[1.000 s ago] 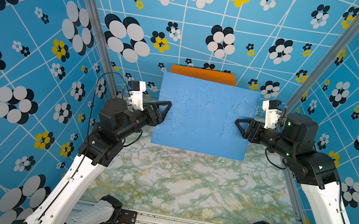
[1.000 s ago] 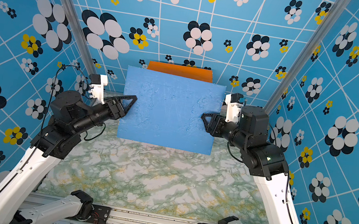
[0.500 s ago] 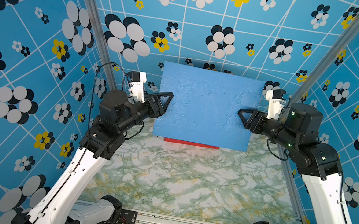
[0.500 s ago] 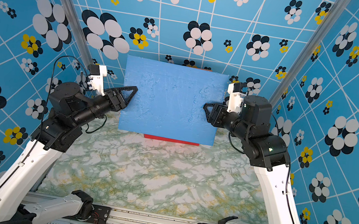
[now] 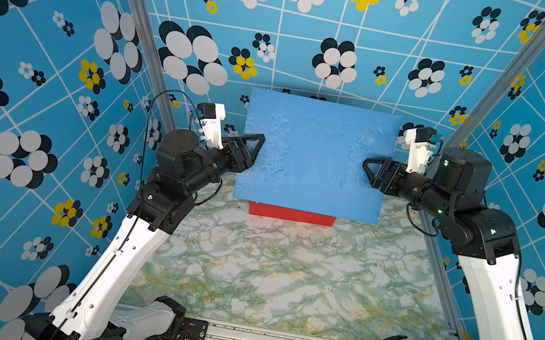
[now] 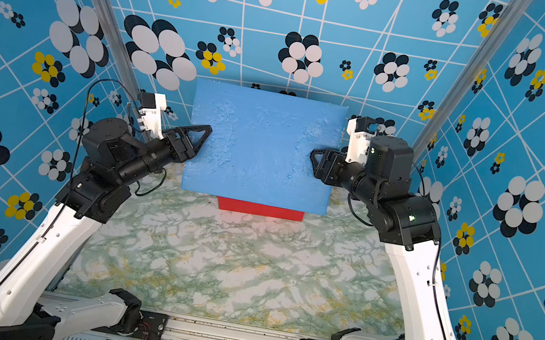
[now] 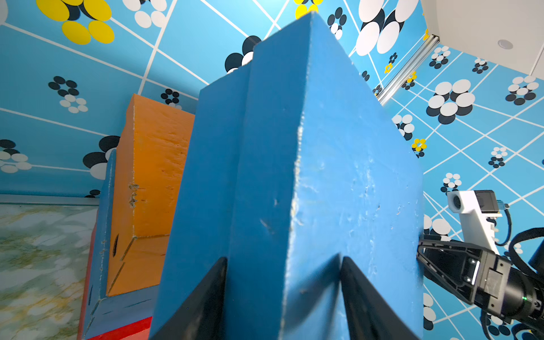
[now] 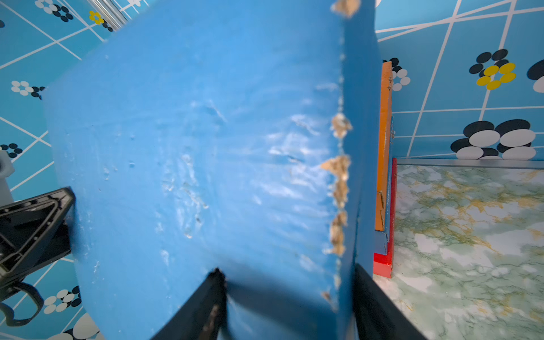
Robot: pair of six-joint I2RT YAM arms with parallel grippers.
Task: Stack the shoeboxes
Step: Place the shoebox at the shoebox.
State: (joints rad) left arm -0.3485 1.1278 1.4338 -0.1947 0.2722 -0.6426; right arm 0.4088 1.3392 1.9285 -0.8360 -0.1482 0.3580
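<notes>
Clamping one short end of a large matte blue rectangular cardboard shoebox [image 5: 314,155], the left gripper [image 7: 284,259] is holding it, with the lid's edge running between its closed-in fingers. The right gripper [image 8: 286,268] is straddling the opposite end, one finger lying on the lid; whether it is squeezing I cannot tell. Below both jaws, an orange cardboard shoebox [image 7: 153,176] is sitting on a second blue shoebox [image 7: 101,223], itself on a red shoebox [image 5: 291,214] on the green-veined marble-patterned tabletop [image 5: 283,274]. Whether the held box is touching the orange one is unclear.
</notes>
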